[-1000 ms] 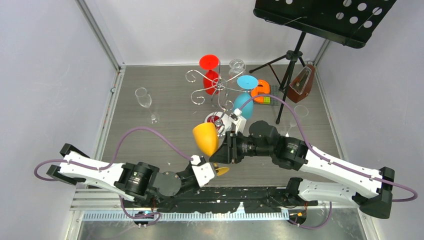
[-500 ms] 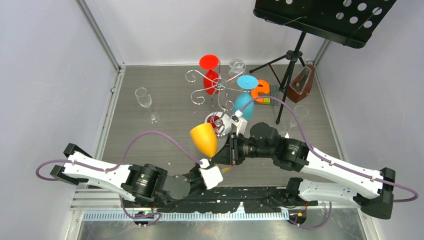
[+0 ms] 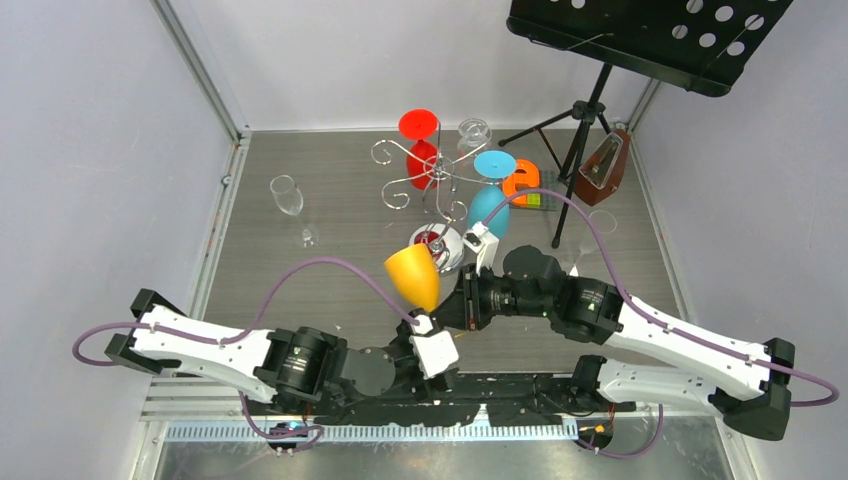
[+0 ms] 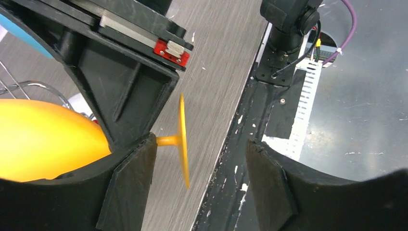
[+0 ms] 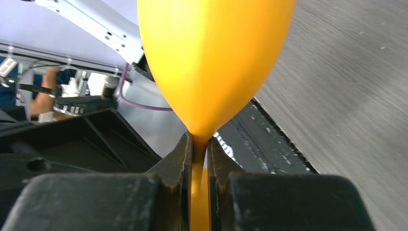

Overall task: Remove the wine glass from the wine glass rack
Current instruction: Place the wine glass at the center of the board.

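The yellow wine glass [image 3: 412, 276] hangs in the air in front of the chrome wine glass rack [image 3: 428, 180], off its arms, bowl tilted up and to the left. My right gripper [image 5: 198, 159] is shut on its thin stem just under the bowl [image 5: 214, 57]. My left gripper [image 4: 204, 180] is open, and the glass's round foot [image 4: 183, 139] stands between its pads without touching them. A red glass [image 3: 420, 150] and a blue glass [image 3: 488, 195] hang on the rack.
A clear flute [image 3: 290, 200] stands at the left. A black music stand [image 3: 640, 35] on a tripod, a wooden metronome [image 3: 602, 165] and an orange object [image 3: 522, 183] are at the back right. The rack's mirrored base [image 3: 445, 248] lies just behind the held glass.
My left gripper has let go of the glass and opened. My right gripper has shut on the stem. The glass has tipped slightly and stayed in about the same place.
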Tool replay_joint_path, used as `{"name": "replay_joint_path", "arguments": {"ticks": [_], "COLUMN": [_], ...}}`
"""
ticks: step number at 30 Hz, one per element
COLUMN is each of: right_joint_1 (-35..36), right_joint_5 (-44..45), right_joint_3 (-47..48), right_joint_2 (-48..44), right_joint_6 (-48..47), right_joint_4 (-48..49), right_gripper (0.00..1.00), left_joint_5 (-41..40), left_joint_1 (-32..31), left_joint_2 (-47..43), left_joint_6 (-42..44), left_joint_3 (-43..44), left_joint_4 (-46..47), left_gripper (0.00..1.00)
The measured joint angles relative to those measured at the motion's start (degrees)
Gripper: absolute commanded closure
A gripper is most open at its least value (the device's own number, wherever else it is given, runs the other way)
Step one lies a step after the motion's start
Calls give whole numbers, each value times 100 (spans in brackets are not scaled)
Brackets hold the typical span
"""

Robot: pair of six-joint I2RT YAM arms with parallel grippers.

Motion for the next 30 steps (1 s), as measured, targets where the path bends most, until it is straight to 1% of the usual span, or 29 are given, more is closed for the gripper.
{"name": "replay_joint_path", "arguments": {"ticks": [4,7,10,11,17,23,30], "right_joint_1": [-15,-15,-33,-59,-179,-203,-203], "right_joint_5": [107,149,225,262,540,824,1139], "right_joint_3": [15,20,24,28,55,55,55], "right_joint_2": [44,129,195,208,251,251,249], "right_joint_6": [-535,-994,-1464,-1626,-2592,-3451,-4365], "right_joint_4": [-210,-380,-505,-540,-748,-796,-822], "right_gripper": [94,94,94,94,94,94,94], "left_joint_5": [214,374,544,592,990,1244,1657], "left_joint_1": [219,442,654,710,1182,1576,2175], "left_joint_2": [-52,-166,-321,-372,-737,-1152,-1707], "left_joint_6": [-101,-210,-328,-369,-697,-1071,-1558], "left_joint_3": [0,-2,-33,-57,-376,-732,-997], "left_joint_4": [-22,-22,-9,4,76,168,275], "left_gripper": [21,18,8,6,1,0,0]}}
